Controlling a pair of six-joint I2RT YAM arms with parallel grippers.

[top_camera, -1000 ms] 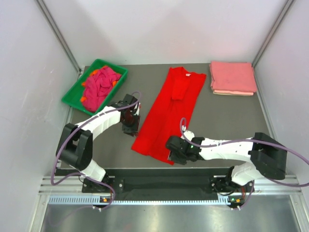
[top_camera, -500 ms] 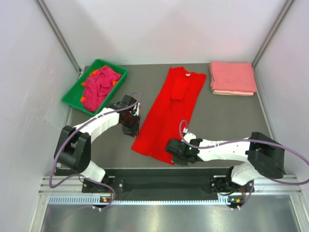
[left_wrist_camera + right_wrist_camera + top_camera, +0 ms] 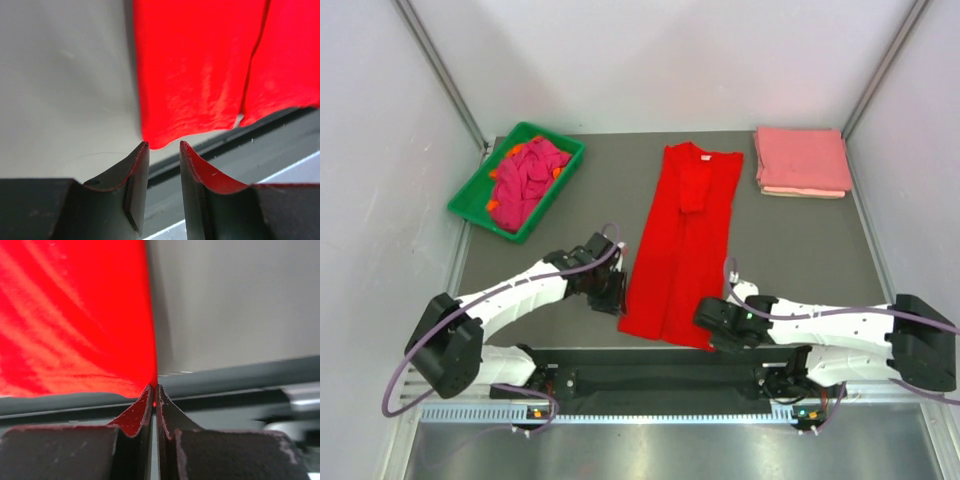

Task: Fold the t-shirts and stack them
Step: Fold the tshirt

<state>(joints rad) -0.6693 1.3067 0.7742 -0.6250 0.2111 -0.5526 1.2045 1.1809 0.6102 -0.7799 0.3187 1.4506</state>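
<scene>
Right gripper (image 3: 154,390): jaws pinched together on the near right hem corner of the red t-shirt (image 3: 682,240). Left gripper (image 3: 164,147): jaws apart, tips just at the near left corner. The shirt lies lengthwise on the table (image 3: 800,250), sides folded in. Advised: close the left jaws on every layer, then lift both corners evenly toward the collar.

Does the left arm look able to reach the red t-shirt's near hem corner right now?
Probably yes: the left gripper, jaws open, sits right at the hem corner of the red t-shirt, nothing between.
</scene>
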